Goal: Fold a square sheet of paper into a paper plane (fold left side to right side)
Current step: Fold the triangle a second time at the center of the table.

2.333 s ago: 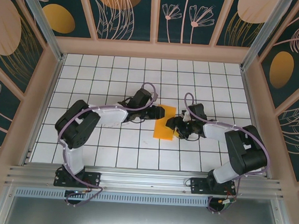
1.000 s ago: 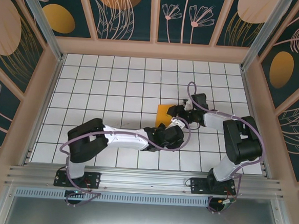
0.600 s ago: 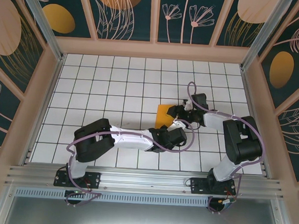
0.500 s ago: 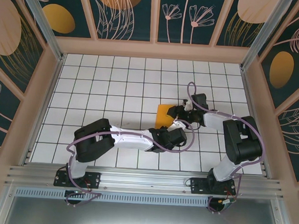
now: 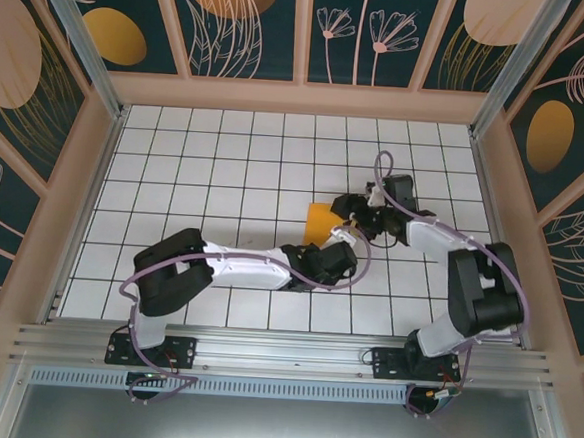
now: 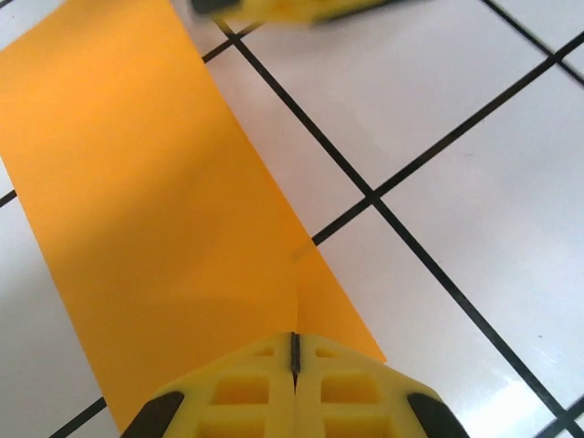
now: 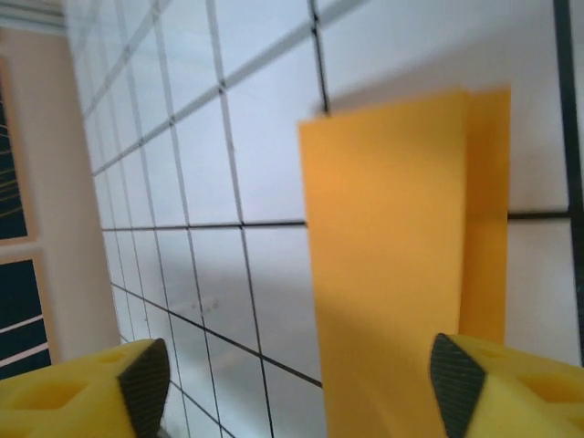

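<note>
The square sheet of paper (image 5: 319, 219), folded into a narrow orange strip, lies on the table (image 5: 226, 154) near its middle. We see the left pincer (image 6: 295, 342) closed tight, pinching the strip's near edge. The right pincer (image 7: 292, 374) stands wide open just right of the paper.

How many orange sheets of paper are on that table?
1. The orange sheet, folded into a strip, lies on the table: the left hand pinches its near end, the open right hand is at its far end. More may be hidden.
</note>
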You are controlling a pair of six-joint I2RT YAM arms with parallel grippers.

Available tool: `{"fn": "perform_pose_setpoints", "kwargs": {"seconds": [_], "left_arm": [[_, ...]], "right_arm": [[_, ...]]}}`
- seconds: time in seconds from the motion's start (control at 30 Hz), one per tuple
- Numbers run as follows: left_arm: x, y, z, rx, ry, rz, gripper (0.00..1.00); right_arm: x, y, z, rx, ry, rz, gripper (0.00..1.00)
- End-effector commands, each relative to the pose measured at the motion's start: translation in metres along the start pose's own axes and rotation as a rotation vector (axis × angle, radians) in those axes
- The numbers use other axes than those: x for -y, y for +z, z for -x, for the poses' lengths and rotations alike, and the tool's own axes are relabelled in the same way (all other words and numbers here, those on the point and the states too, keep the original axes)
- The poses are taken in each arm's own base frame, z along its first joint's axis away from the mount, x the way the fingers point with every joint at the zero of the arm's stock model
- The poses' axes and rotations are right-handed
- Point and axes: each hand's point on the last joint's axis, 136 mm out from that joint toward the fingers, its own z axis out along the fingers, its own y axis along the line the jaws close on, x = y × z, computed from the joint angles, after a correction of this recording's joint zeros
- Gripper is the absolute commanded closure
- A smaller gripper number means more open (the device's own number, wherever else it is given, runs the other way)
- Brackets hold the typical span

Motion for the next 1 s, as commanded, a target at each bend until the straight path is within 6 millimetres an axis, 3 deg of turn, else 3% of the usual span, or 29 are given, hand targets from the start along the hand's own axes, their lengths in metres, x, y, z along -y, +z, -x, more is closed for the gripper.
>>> {"fn": "perform_pose_setpoints", "kwargs": {"seconds": [0.0, 0.13, 0.17, 0.27, 0.5, 0.67, 0.97], "left_arm": [[0.001, -0.015, 0.019, 0.038, -0.129, -0.143, 1.00], [-0.003, -0.017, 0.017, 0.020, -0.202, -0.241, 1.00], [-0.006, -0.016, 0.015, 0.010, -0.221, -0.249, 1.00], [-0.013, -0.013, 0.012, -0.007, -0.258, -0.272, 1.00], [-0.034, -0.007, 0.006, -0.036, -0.284, -0.214, 1.00], [-0.044, -0.005, 0.006, -0.045, -0.259, -0.158, 1.00], [-0.058, 0.003, 0.008, -0.055, -0.233, -0.101, 1.00]], "right_arm": [[-0.013, -0.031, 0.020, 0.128, -0.068, 0.015, 0.19], [0.000, -0.050, 0.014, 0.177, -0.052, -0.013, 0.21], [0.004, -0.052, 0.010, 0.180, -0.049, -0.027, 0.25], [0.020, -0.051, -0.011, 0.155, -0.011, -0.041, 0.45], [0.047, -0.027, -0.069, 0.030, 0.051, -0.050, 0.98], [0.051, -0.011, -0.091, -0.032, 0.026, -0.096, 1.00], [0.054, 0.012, -0.106, -0.116, 0.025, -0.140, 1.00]]}}
